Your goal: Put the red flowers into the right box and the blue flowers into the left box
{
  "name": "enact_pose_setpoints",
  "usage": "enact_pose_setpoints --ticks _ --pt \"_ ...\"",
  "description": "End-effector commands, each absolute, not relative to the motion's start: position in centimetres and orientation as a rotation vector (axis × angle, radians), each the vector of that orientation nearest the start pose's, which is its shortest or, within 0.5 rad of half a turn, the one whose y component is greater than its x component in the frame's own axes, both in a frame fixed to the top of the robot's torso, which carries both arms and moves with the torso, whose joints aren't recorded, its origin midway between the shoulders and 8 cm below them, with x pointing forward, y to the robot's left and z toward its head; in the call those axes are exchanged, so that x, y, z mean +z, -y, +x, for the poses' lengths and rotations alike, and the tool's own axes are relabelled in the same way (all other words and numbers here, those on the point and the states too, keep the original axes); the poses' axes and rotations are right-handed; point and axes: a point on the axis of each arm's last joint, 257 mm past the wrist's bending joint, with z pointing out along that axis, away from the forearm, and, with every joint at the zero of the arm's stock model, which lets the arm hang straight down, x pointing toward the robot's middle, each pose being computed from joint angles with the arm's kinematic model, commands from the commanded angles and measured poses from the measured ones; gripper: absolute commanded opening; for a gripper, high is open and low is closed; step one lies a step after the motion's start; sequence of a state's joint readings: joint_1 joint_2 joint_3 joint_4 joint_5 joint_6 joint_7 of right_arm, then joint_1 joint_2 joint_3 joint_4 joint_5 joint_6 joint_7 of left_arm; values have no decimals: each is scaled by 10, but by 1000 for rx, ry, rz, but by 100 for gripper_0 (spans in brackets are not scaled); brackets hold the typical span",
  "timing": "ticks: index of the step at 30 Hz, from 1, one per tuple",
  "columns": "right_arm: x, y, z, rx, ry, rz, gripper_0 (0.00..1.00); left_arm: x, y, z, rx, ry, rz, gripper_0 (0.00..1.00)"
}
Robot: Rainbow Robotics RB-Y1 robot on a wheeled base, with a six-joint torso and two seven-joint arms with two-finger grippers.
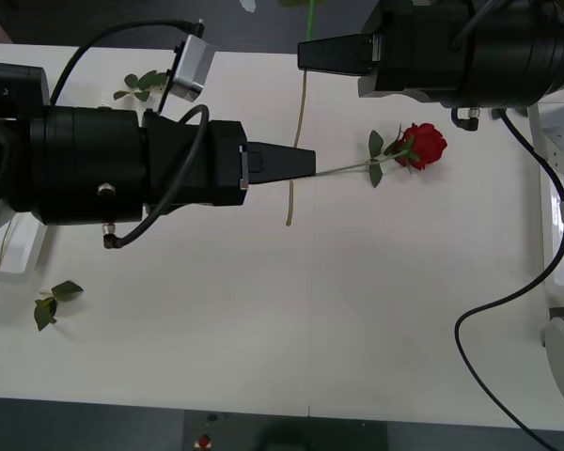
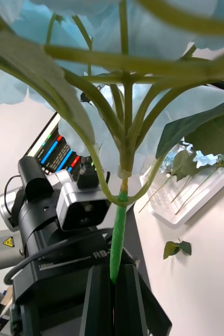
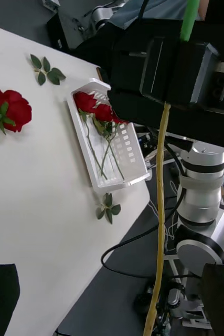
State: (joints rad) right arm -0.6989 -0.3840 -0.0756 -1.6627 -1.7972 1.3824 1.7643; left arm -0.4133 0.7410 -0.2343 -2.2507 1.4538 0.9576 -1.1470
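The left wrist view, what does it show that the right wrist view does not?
Only the left wrist view: the right box holding red flowers, another red rose lying on the table, and the left gripper open.

Only the right wrist view: the blue bloom of the flower the right gripper holds by its green stem, and the left box with blue flowers inside.

Both: the white table and loose green leaves lying on it.

Left arm: reaches level across the bench, forearm horizontal.
Left tool (image 1: 301, 163): black fingers spread apart in the left wrist view, empty, tips on either side of the blue flower's lower stem.
Right arm: beyond the rose, at the bench's far edge.
Right tool (image 2: 114, 294): fingers clamped on a blue flower's green stem (image 2: 118, 236).
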Motion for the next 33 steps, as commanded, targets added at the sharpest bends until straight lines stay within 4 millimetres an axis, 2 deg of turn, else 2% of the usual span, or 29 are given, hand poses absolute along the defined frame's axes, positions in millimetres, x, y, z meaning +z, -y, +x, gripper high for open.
enact_pose_setpoints --ticks 1,2,3,4,5,6,18,19,20,21,23,24,33 --pt "72 0 410 1569 -1626 -864 0 -12 15 351 -1319 -1999 563 74" --pt "72 0 410 1569 -1626 -864 0 -13 16 350 -1316 -2001 569 61" --pt "72 0 410 1569 -1626 -864 0 -14 18 349 -1314 -2004 574 36" --pt "72 0 410 1569 -1626 -864 0 -14 18 349 -1315 -2005 574 24" --pt "72 0 410 1569 -1626 -864 0 -15 20 348 -1318 -2010 577 4" --pt "72 0 410 1569 -1626 -864 0 -16 21 348 -1320 -2010 574 1" --pt "72 0 410 1569 -1626 -864 1 -13 23 353 -1309 -1989 560 0" --pt "72 0 410 1569 -1626 -864 14 -11 23 355 -1306 -1980 554 0" --pt "72 0 410 1569 -1626 -864 20 -11 23 356 -1305 -1979 553 0" --pt "72 0 410 1569 -1626 -864 40 -10 22 357 -1302 -1972 551 0" --pt "72 0 410 1569 -1626 -864 68 -9 22 358 -1298 -1968 551 0" --pt "72 0 410 1569 -1626 -864 100 -10 21 359 -1293 -1969 550 0" --pt "72 0 410 1569 -1626 -864 100 -10 11 366 -1248 -1974 542 0"
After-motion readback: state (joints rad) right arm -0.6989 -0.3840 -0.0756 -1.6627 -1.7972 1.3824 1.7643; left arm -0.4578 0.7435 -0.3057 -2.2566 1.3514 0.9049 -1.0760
